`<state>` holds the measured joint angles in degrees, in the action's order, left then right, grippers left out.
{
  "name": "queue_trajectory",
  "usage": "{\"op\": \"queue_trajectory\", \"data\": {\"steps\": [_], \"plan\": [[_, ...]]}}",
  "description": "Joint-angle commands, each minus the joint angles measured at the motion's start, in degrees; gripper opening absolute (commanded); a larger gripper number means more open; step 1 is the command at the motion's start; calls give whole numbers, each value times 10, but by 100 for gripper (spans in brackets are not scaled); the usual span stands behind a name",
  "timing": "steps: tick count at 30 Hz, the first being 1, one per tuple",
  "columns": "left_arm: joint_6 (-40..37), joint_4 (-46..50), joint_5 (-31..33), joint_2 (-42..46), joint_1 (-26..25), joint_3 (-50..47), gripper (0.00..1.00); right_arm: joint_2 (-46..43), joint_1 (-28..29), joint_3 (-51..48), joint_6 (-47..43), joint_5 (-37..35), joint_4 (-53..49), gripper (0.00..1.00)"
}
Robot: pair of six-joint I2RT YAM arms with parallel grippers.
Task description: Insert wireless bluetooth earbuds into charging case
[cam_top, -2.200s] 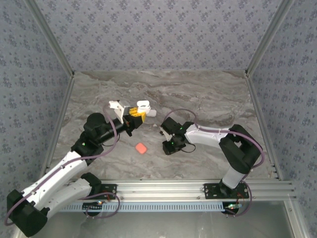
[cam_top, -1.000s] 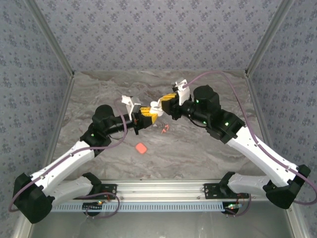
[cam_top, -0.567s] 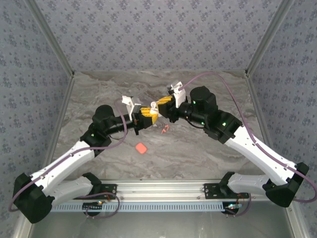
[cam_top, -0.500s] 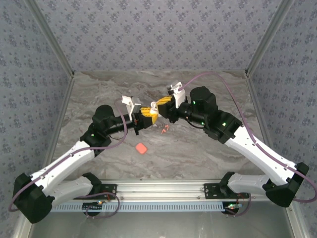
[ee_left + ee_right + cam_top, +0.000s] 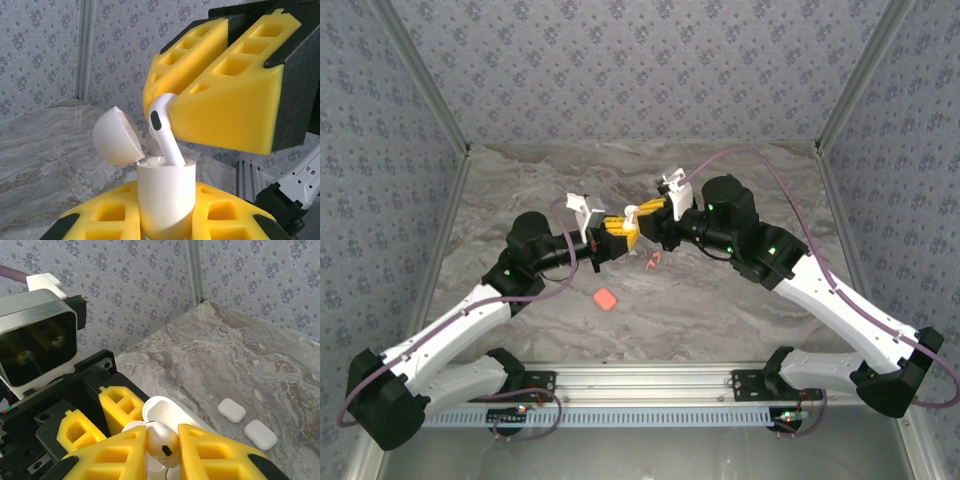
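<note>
1. Table [image 5: 750, 200]: the marble top serves as the parking area. Both my grippers meet above its middle and off the surface, so I judge that the insertion is being made in the air.
2. Left gripper [image 5: 618, 234]: my yellow pads are pressed onto the lower body of the charging case [image 5: 165, 192]. They hold it upright with the mouth up, so that the socket faces the incoming bud.
3. Right gripper [image 5: 652, 213]: it leans down over the case from the opposite side. My pads are almost together and pinch the white earbud [image 5: 165, 131] by its head, which leaves the stem free to enter.
4. Charging case: the lid [image 5: 116, 136] is hinged open and swung back, away from my right pads, so nothing blocks the approach.
5. Spare cases: 2 white cases [image 5: 231, 410] lie shut, side by side on the table. 1 coral-red case [image 5: 605, 299] lies nearer the arm bases. None is touched.
6. White earbud: the stem tip sits inside the mouth of the case, while the head stands above the rim and leans. In my judgement it is partly entered but not seated. It needs a straight push along the stem before I let go.
7. Coral-red earbuds [image 5: 653, 260]: they lie on the table just below my grippers and are too small to tell how they lie.
</note>
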<state>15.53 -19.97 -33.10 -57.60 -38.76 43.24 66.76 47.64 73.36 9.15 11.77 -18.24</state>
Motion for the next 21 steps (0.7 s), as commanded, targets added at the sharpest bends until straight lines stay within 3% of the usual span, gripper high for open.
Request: {"op": "queue_trajectory", "data": {"steps": [1, 8, 15, 19, 21], "plan": [[1, -25, -7, 3, -3, 19, 0, 5, 1, 5, -11, 53, -2, 25], [14, -47, -14, 4, -3, 19, 0, 14, -12, 45, -15, 89, -35, 35], [21, -61, -15, 4, -3, 17, 0, -46, -56, 32, 11, 103, -4, 57], [28, -75, -17, 2, -3, 16, 0, -77, -106, -14, 52, 110, 10, 75], [33, -81, -20, 1, -3, 17, 0, -79, -139, -37, 84, 152, 17, 87]]}}
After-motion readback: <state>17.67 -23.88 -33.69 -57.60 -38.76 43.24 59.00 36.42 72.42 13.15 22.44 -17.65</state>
